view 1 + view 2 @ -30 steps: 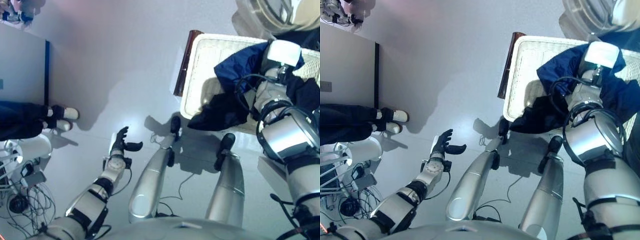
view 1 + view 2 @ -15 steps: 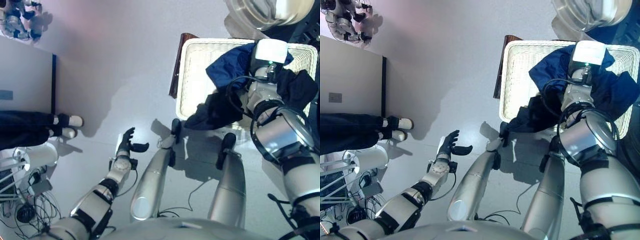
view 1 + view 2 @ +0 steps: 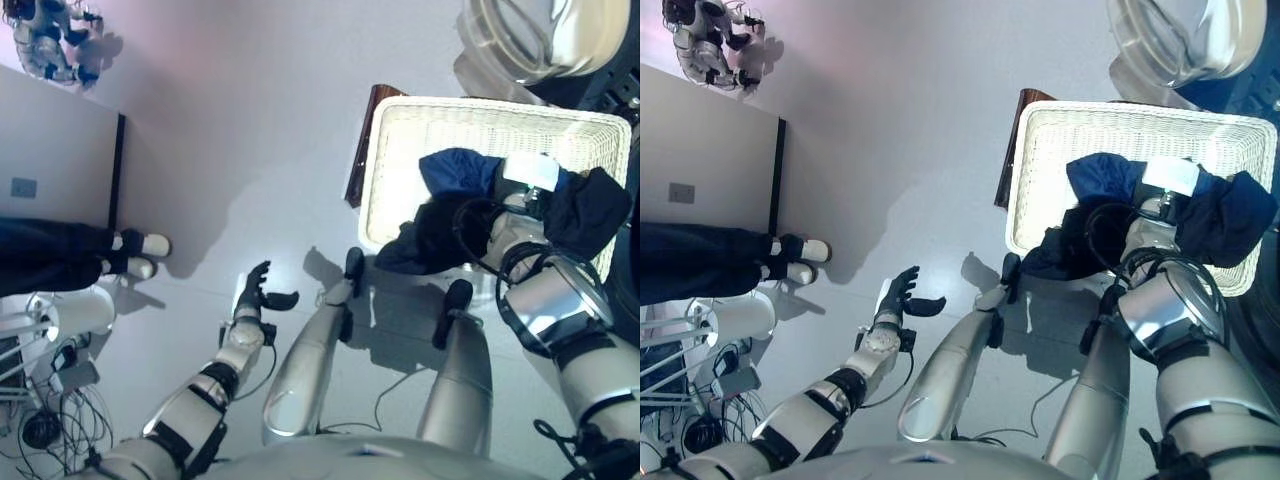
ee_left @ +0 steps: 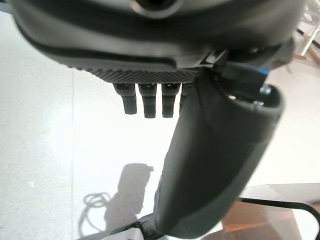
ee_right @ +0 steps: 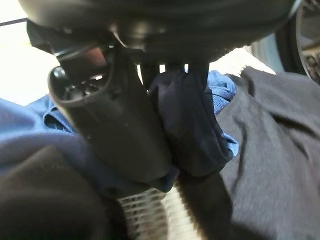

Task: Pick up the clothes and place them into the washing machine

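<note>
Basket [image 3: 400, 150] holding dark clothes [image 3: 440, 225], right robot hand [image 5: 120, 125] seemingly gripping them

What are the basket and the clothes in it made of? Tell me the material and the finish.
The basket looks like woven wicker or a plastic imitation, cream-white and matt: its walls show a fine woven grid. The clothes are soft matt fabric, dark blue and near-black: they fold and drape over the rim, and bunch against the right hand; the fibre cannot be told.

white woven basket [image 3: 400, 150], navy and black clothes [image 3: 455, 175], pale grey floor [image 3: 250, 120]
</note>
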Motion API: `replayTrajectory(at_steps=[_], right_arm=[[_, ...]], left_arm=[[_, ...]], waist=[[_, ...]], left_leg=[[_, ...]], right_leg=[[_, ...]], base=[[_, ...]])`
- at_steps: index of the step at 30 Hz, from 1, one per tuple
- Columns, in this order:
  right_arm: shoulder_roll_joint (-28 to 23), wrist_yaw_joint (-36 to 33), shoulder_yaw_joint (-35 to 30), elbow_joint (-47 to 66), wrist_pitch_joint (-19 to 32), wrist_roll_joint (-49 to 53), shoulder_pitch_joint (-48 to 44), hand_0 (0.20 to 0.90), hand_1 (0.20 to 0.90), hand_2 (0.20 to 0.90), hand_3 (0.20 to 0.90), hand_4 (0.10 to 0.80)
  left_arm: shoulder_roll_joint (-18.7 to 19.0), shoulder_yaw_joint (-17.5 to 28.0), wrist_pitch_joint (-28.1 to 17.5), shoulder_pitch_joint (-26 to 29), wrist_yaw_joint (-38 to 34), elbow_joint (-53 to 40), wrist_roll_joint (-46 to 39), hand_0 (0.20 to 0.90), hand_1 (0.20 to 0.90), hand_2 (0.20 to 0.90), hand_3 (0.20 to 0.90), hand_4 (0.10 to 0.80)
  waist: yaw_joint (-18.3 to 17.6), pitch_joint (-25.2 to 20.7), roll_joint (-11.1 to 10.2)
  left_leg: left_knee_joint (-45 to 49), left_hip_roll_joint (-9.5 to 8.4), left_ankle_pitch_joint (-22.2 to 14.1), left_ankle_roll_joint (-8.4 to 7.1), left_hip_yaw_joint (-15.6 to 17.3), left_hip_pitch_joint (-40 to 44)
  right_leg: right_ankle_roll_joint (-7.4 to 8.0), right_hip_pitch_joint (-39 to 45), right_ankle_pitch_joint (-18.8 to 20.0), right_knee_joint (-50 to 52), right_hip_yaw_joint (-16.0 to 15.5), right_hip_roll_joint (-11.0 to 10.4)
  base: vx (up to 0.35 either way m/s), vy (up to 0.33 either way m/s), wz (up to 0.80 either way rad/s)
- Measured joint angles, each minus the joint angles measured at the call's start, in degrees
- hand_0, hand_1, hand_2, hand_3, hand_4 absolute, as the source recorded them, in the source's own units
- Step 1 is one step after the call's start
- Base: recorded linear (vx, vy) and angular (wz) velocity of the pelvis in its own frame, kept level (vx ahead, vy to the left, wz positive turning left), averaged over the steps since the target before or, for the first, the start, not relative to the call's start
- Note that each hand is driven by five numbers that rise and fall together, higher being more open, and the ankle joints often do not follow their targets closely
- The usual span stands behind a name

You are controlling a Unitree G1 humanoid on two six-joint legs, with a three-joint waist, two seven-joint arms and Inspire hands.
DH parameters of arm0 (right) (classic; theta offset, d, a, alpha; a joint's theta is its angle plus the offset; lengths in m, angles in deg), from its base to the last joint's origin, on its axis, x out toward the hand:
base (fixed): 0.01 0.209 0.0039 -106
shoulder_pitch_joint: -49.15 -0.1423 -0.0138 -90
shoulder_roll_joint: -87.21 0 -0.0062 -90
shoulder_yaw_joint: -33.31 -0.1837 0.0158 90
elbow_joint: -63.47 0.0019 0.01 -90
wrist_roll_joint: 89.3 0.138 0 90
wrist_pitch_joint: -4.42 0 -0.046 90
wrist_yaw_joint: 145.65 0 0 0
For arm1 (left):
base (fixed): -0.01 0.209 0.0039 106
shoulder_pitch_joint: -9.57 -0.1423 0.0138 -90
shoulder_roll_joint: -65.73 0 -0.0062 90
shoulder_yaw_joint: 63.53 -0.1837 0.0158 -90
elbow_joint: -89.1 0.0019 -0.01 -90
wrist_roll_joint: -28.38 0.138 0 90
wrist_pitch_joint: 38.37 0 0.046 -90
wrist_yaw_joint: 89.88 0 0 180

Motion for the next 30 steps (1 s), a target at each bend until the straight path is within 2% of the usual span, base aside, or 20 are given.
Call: replayTrajectory(at_steps=[10, 16, 19, 21, 24, 27, 30], right_arm=[[0.0, 0.2, -1.0, 0.0, 0.2, 1.2, 0.3, 0.300, 0.300, 0.300, 0.300, 0.400], [2.0, -2.9, -9.3, 4.2, 4.1, 11.3, 3.3, 0.300, 0.300, 0.300, 0.300, 0.400], [3.3, -3.7, -10.1, 5.2, 4.8, 15.3, 3.6, 0.300, 0.300, 0.300, 0.300, 0.400], [3.5, -4.6, -12.7, 10.4, 5.9, 18.0, 5.3, 0.300, 0.300, 0.300, 0.300, 0.400], [4.0, -6.8, -15.9, 25.1, 7.5, 24.4, 12.3, 0.300, 0.300, 0.300, 0.300, 0.400], [7.5, -8.3, -19.1, 32.9, 11.2, 28.4, 18.9, 0.300, 0.300, 0.300, 0.300, 0.400], [9.5, -8.9, -23.4, 41.2, 13.8, 33.4, 26.1, 0.300, 0.300, 0.300, 0.300, 0.400]], left_arm=[[0.0, 0.3, -0.2, -1.2, -0.5, 0.5, 0.0, 0.900, 0.900, 0.900, 0.900, 0.800], [0.1, 0.6, -0.3, -3.3, -0.5, 2.0, -0.1, 0.900, 0.900, 0.900, 0.900, 0.800], [0.5, 1.0, -0.4, -4.3, -0.6, 2.3, -0.2, 0.900, 0.900, 0.900, 0.900, 0.800], [0.8, 2.0, -0.6, -4.9, -0.6, 2.4, -0.2, 0.900, 0.900, 0.900, 0.900, 0.800], [0.9, 3.5, -1.7, -6.0, -1.0, 2.5, -0.4, 0.900, 0.900, 0.900, 0.900, 0.800], [1.4, 3.5, -2.7, -8.1, -1.3, 2.7, -0.6, 0.900, 0.900, 0.900, 0.900, 0.800], [1.4, 3.5, -3.2, -9.1, -1.3, 1.9, -0.5, 0.900, 0.900, 0.900, 0.900, 0.800]], waist=[[-0.1, 0.0, 0.0], [-1.7, 0.0, -0.1], [-3.2, -0.2, -0.5], [-4.2, -0.3, -1.1], [-6.3, -0.1, -2.0], [-8.0, -0.5, -4.1], [-8.2, -0.8, -5.0]], left_leg=[[-3.8, -0.13, -0.5, 1.27, 1.3, 6.0], [-5.3, -0.02, -1.3, 1.93, 2.4, 10.6], [-5.8, 0.01, -1.6, 2.22, 3.0, 12.0], [-5.9, 0.04, -1.8, 2.35, 3.7, 12.2], [-6.0, 0.17, -2.1, 2.55, 4.2, 13.3], [-6.8, 0.24, -2.8, 2.67, 5.5, 16.0], [-7.4, 0.06, -3.1, 2.93, 5.8, 17.8]], right_leg=[[2.13, 7.4, 2.2, -8.0, 0.2, 0.4], [2.99, 12.7, 3.5, -12.1, 0.4, 0.9], [3.25, 14.2, 3.9, -13.9, 0.9, 1.0], [3.43, 14.4, 4.5, -14.7, 1.5, 1.2], [3.82, 16.2, 5.5, -16.8, 1.6, 1.5], [4.14, 18.8, 6.2, -19.0, 2.4, 1.6], [4.37, 21.2, 6.7, -21.2, 2.6, 1.6]], base=[[0.078, 0.028, -0.08], [0.089, 0.005, -0.10], [0.069, 0.001, -0.13], [0.070, -0.005, -0.17], [0.082, -0.009, -0.12], [0.084, -0.010, -0.20], [0.076, -0.013, -0.07]])
